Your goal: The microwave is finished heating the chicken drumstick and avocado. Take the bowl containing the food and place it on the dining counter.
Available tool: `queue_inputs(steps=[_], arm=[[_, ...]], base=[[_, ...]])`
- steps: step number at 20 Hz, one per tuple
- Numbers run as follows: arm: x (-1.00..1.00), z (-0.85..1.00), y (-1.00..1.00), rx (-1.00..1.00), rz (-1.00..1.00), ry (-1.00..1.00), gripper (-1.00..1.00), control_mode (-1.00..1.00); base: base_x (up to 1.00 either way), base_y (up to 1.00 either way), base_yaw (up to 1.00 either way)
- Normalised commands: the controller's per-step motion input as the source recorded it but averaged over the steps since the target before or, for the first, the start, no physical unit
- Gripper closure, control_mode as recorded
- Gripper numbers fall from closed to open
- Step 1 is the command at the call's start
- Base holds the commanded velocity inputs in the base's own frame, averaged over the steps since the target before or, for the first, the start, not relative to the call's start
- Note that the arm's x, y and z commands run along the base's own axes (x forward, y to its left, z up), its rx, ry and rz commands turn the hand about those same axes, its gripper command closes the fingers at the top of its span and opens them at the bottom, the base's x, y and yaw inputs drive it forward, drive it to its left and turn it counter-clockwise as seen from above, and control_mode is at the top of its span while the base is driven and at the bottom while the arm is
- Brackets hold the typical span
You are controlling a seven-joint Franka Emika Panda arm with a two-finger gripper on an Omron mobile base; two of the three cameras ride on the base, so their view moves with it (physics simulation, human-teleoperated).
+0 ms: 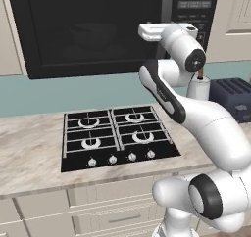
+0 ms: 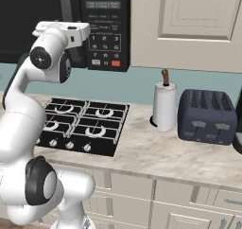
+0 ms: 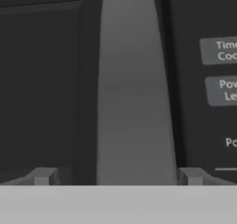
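The black microwave [image 1: 93, 30] hangs over the hob with its dark glass door shut. Its grey vertical door handle [image 3: 132, 89] runs up the hand view, right between my finger tips. My gripper [image 3: 115, 177] is open and straddles that handle without clamping it. From the base, the white hand [image 1: 159, 32] is pressed close to the door's right edge, beside the button panel [image 2: 105, 24]. Only a dim rounded shape shows through the glass, so the bowl, chicken drumstick and avocado are hidden. The dining counter is out of view.
Below the microwave lies a black gas hob [image 1: 115, 135] set in a marbled counter [image 1: 29, 148]. To the right stand a paper towel roll [image 2: 164, 105] and a dark blue toaster [image 2: 206, 115]. A beige cabinet door [image 2: 189, 24] is next to the microwave.
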Motion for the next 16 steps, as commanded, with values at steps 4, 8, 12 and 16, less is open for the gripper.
queue_inputs(steps=[4,8,12,16], arm=[[0.73,0.10,-0.02,0.00,0.00,0.00,-1.00,-1.00],[0.73,0.07,0.00,0.00,0.00,0.00,-1.00,-1.00],[0.58,0.01,0.00,0.00,0.00,0.00,1.00,-1.00],[0.23,0.00,0.00,0.00,0.00,0.01,1.00,-1.00]], base=[[0.00,0.00,0.00],[0.00,0.00,0.00],[0.00,0.00,0.00],[0.00,0.00,0.00]])
